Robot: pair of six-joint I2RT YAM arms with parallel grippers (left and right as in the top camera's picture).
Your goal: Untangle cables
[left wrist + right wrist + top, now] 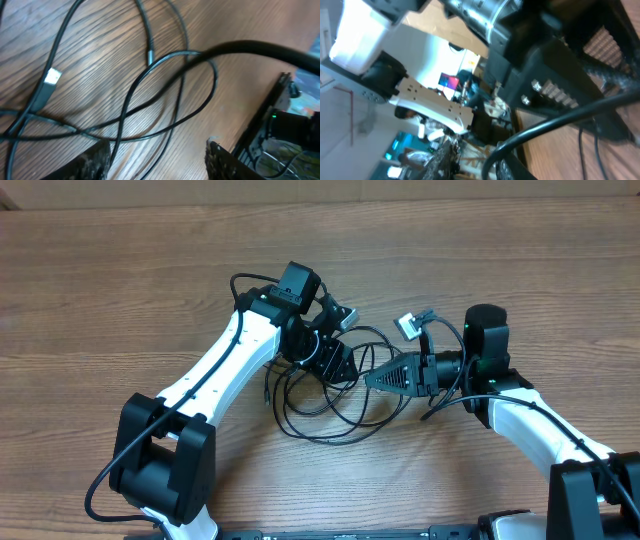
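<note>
The cables point(325, 402) lie in a loose black tangle on the wooden table, between the two arms. My left gripper point(336, 364) hangs low over the tangle's upper part. In the left wrist view it point(157, 146) is open, with thin loops point(150, 107) crossing the table between its fingers point(95, 162). A silver-tipped plug point(51, 76) lies to the left. My right gripper point(372, 380) points left at the tangle's right side. In the right wrist view it point(477, 161) is open, and one black cable point(545, 127) curves up out of the gap, close to the right finger.
A silver camera sticks up by the right wrist. The two grippers are close together over the middle of the table point(120, 290). A thick black cable point(260, 49) crosses the top right of the left wrist view.
</note>
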